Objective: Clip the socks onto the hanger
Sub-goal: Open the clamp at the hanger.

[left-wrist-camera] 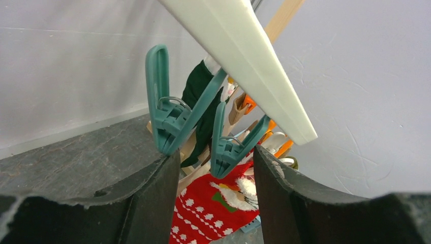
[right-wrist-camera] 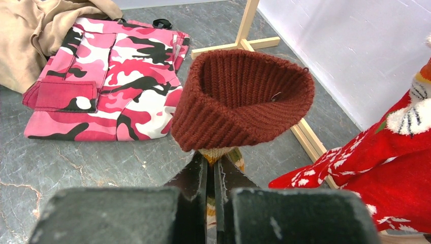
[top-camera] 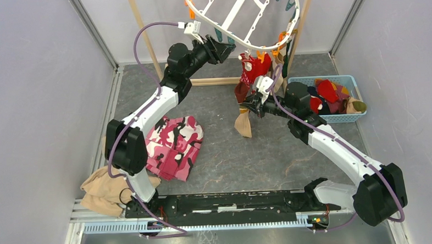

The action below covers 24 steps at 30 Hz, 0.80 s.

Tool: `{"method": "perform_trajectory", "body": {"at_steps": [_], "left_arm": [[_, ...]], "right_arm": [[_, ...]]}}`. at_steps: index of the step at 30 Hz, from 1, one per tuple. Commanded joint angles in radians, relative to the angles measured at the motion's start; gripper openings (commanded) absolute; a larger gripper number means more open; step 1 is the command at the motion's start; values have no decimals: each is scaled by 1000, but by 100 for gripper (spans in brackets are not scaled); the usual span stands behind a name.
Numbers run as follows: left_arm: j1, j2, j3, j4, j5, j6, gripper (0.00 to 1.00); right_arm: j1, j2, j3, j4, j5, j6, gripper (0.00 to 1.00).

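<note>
Hanger (top-camera: 241, 13) is a white plastic oval ring with crossbars, hanging tilted at the top of the overhead view in front of the wooden rack (top-camera: 143, 37), with orange and teal clips along its rim. Left claw (top-camera: 225, 45) is up under the ring's near edge with its fingers spread. On the left wrist view a teal clip (left-wrist-camera: 231, 147) hangs in the gap between them; can't tell whether either finger touches it. A second teal clip (left-wrist-camera: 167, 117) sits just left of it, both under the white bar. Already hung: a red sock (top-camera: 255, 68) with white pattern and a dark green sock (left-wrist-camera: 201, 101) behind the clips. Right claw (right-wrist-camera: 211, 163) is pressed together on a brown-cuffed sock (right-wrist-camera: 244, 101): rust knit cuff standing open above the fingers, tan striped body below, held off the table (top-camera: 232, 154) just below the red sock. More socks (top-camera: 327, 89) are piled in the blue basket (top-camera: 334, 117) at right. Pink camo cloth (top-camera: 173, 146) and tan cloth (top-camera: 101, 190) lie at left.
</note>
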Motion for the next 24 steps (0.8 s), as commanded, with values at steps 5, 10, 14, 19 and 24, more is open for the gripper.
{"method": "perform_trajectory", "body": {"at_steps": [5,10,14,19,24], "left_arm": [[-5,30,67,95,33,10,59],[-7,38,75,125,47,-2,58],[-8,42,79,140,48,-5,58],[-10,54,93,146,48,-12,54],[-13,60,108,147,51,-13,51]], "right_arm": [[-2,-2,46,30,-12,1,0],[-2,-2,46,31,-12,1,0],[-3,-4,46,31,-11,1,0],[-3,-8,45,31,-11,3,0],[-4,-9,43,30,-11,1,0]]}}
